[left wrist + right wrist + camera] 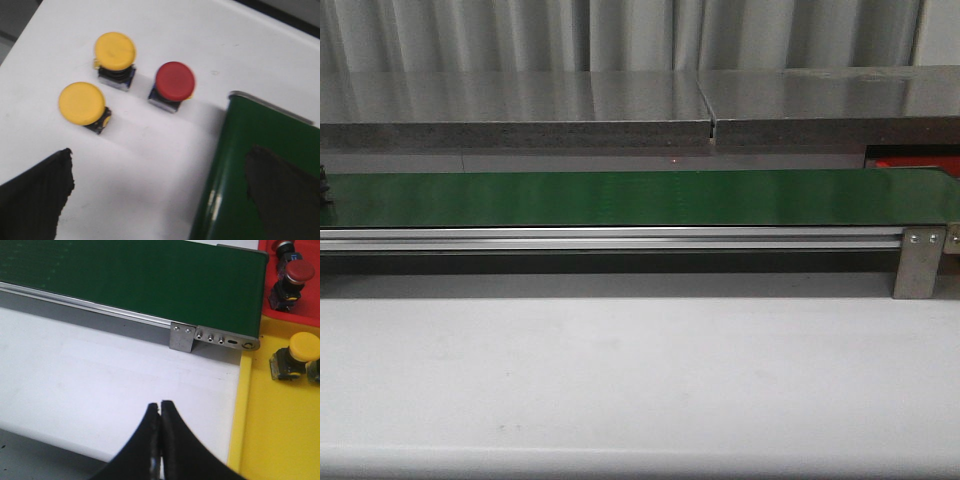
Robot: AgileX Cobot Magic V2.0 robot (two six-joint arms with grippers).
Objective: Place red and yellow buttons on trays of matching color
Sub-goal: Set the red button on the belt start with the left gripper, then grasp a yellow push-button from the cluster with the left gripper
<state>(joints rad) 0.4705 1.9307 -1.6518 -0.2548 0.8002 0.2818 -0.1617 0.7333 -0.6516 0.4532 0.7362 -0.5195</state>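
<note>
Right gripper (160, 412) tips pressed together, empty, over the white table (100, 380). Left gripper (160, 185) spread apart, holding nothing; two yellow buttons (82, 103) and a red button (174, 81) sit beyond it, around eleven o'clock.

The flat white table (165, 165) carries two yellow mushroom-cap buttons (81, 103) and one red one (174, 81), beside a long green conveyor belt (640, 198).

Belt (640, 198): runs left to right across the table (640, 380).
Three buttons (120, 80): on the table, beside the belt's end.
Trays (280, 405): at the belt's other end, buttons inside.
</note>
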